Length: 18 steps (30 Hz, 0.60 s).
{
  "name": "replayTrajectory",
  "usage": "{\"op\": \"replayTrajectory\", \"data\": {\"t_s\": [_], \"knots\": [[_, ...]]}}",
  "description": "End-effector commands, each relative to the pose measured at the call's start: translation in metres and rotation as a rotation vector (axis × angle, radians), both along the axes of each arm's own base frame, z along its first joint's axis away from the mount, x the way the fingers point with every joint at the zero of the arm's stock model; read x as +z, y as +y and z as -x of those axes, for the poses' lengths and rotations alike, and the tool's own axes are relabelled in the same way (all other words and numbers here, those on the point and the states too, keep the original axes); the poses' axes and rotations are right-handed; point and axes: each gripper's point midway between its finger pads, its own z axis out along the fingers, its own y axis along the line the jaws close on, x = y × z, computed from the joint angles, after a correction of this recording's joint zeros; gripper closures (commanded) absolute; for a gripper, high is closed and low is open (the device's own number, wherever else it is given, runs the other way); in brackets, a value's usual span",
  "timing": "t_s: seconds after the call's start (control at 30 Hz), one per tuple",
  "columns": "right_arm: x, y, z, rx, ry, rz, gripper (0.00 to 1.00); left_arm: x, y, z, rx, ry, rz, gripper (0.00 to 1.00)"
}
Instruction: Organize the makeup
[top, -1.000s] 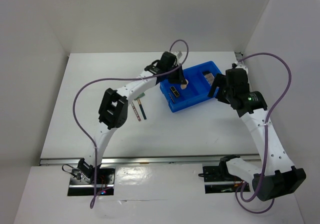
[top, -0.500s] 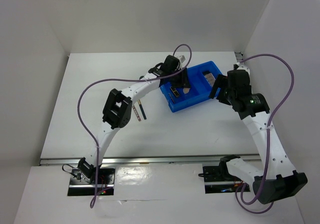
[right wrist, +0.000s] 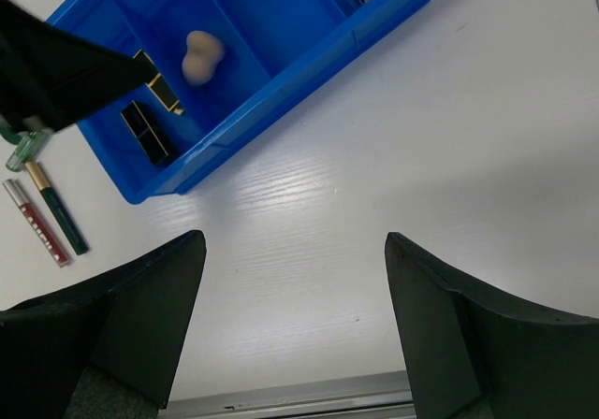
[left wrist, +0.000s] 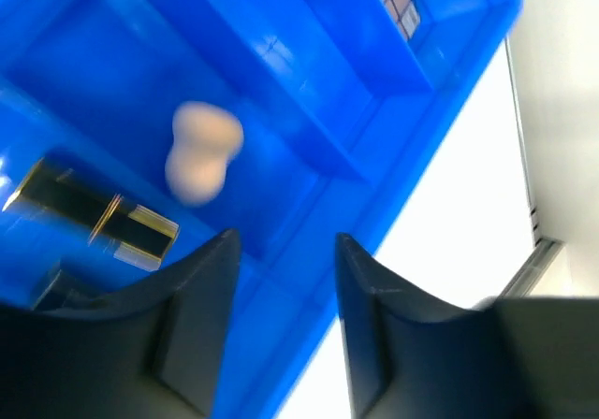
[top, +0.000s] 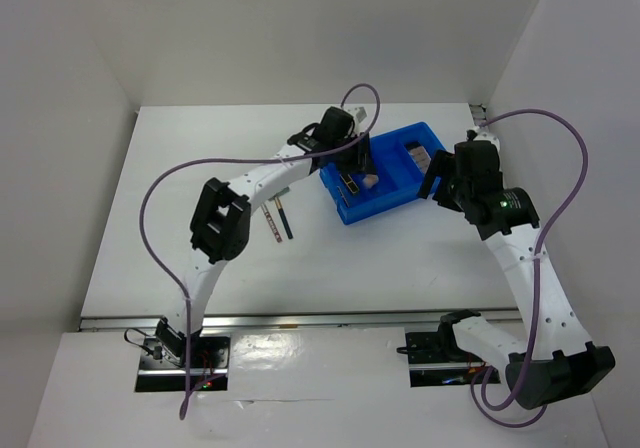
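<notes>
The blue tray (top: 395,196) holds a peach sponge (top: 368,180), two black-gold lipsticks (top: 350,184) and a flat palette (top: 418,153). My left gripper (top: 352,160) hovers over the tray's left part, open and empty. In the left wrist view the sponge (left wrist: 201,150) lies free beside a lipstick (left wrist: 94,215), ahead of the gripper (left wrist: 285,241). My right gripper (right wrist: 295,241) is open and empty over bare table, right of the tray (right wrist: 281,73). Two thin pencils (top: 279,217) lie on the table left of the tray; the right wrist view shows them too (right wrist: 49,217).
A small pale-green clear item (right wrist: 23,148) lies by the pencils, partly hidden by my left gripper. White walls enclose the table on three sides. A metal rail (top: 320,320) runs along the near edge.
The sponge was at my left gripper's fingers over the tray; now it lies in the tray, and the gripper has pulled back a little. The right arm has barely moved.
</notes>
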Motion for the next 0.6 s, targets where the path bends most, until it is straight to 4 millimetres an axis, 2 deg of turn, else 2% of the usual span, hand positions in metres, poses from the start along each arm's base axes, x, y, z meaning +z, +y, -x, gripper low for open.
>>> {"op": "replayTrajectory", "data": {"t_s": [0.0, 0.03, 0.07, 0.1, 0.17, 0.2, 0.27, 0.3, 0.33, 0.4, 0.43, 0.47, 0.53, 0.57], "knots": [[0.001, -0.001, 0.006, -0.005, -0.004, -0.010, 0.15, 0.104, 0.041, -0.018, 0.122, -0.249, 0.017, 0.49], [0.001, -0.001, 0.006, -0.005, -0.004, -0.010, 0.15, 0.095, 0.058, -0.020, 0.171, -0.236, -0.028, 0.55], [-0.001, 0.001, 0.005, 0.002, -0.003, -0.016, 0.15, 0.105, 0.085, -0.030, 0.245, -0.251, -0.056, 0.70], [-0.001, 0.001, 0.005, 0.002, -0.003, -0.016, 0.15, 0.095, 0.113, -0.036, 0.340, -0.228, -0.130, 0.74], [-0.003, 0.001, 0.004, 0.002, -0.004, -0.016, 0.15, 0.084, 0.159, -0.052, 0.475, -0.205, -0.220, 0.76], [-0.003, 0.003, 0.004, 0.010, -0.003, -0.023, 0.15, 0.076, 0.174, -0.058, 0.519, -0.196, -0.262, 0.58], [-0.003, 0.003, 0.004, 0.010, -0.003, -0.023, 0.15, 0.061, 0.208, -0.070, 0.604, -0.167, -0.347, 0.32], [-0.002, 0.005, 0.003, 0.017, -0.010, -0.031, 0.15, 0.052, 0.216, -0.075, 0.625, -0.143, -0.370, 0.23], [-0.005, 0.005, 0.001, 0.017, 0.000, -0.029, 0.15, 0.037, 0.215, -0.084, 0.613, -0.121, -0.384, 0.18], [-0.005, 0.005, 0.001, 0.017, 0.000, -0.029, 0.15, 0.018, 0.227, -0.095, 0.621, -0.077, -0.402, 0.18], [-0.005, 0.005, 0.001, 0.017, 0.000, -0.029, 0.15, 0.004, 0.224, -0.100, 0.602, -0.052, -0.391, 0.19], [-0.005, 0.005, 0.001, 0.017, 0.000, -0.029, 0.15, -0.005, 0.231, -0.103, 0.594, -0.033, -0.395, 0.19], [-0.005, 0.005, 0.001, 0.017, 0.000, -0.029, 0.15, -0.009, 0.233, -0.108, 0.582, -0.021, -0.363, 0.21], [-0.008, 0.006, 0.000, 0.017, 0.010, -0.027, 0.15, -0.019, 0.242, -0.112, 0.590, -0.007, -0.359, 0.23]]}}
